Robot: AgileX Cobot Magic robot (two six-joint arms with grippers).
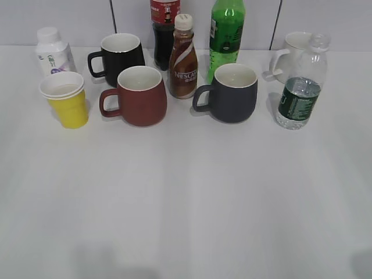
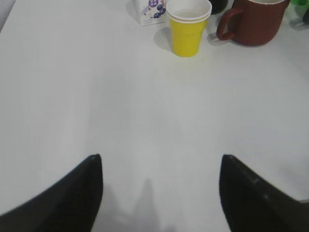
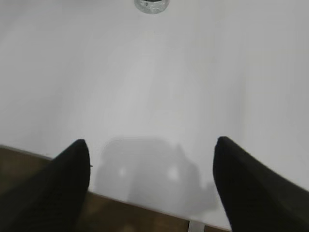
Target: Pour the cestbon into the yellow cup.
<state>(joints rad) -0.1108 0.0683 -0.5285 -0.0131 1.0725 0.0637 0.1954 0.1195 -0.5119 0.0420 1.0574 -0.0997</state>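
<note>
Cestbon bottle (image 1: 300,93), the clear one with the dark green label, stands upright at the right end of the white table (image 1: 186,192), just in front of a white mug (image 1: 292,51). Only its base (image 3: 151,5) shows at the top edge of the right wrist view. Over at the far left sits the yellow cup (image 1: 67,100), upright, its white inside showing, with a small white bottle (image 1: 52,51) close behind it. The two are well apart, with the whole row of other things between them.

That row runs like this: a red mug (image 1: 137,96) just right of the cup, a black mug (image 1: 119,55) behind it, a brown coffee bottle (image 1: 183,58) in the middle, a dark grey mug (image 1: 231,93) beside that, and at the back a cola bottle (image 1: 164,32) and a tall bright green bottle (image 1: 225,35).

Neither arm shows in the outside view. The left gripper (image 2: 161,186) hangs high over bare table with its dark fingers (image 2: 72,193) spread wide and nothing between them; the cup (image 2: 187,29) sits ahead of it, well clear. The right gripper (image 3: 152,186) is likewise spread and empty, hovering over the near edge of the table, with the bottle far ahead of it.
</note>
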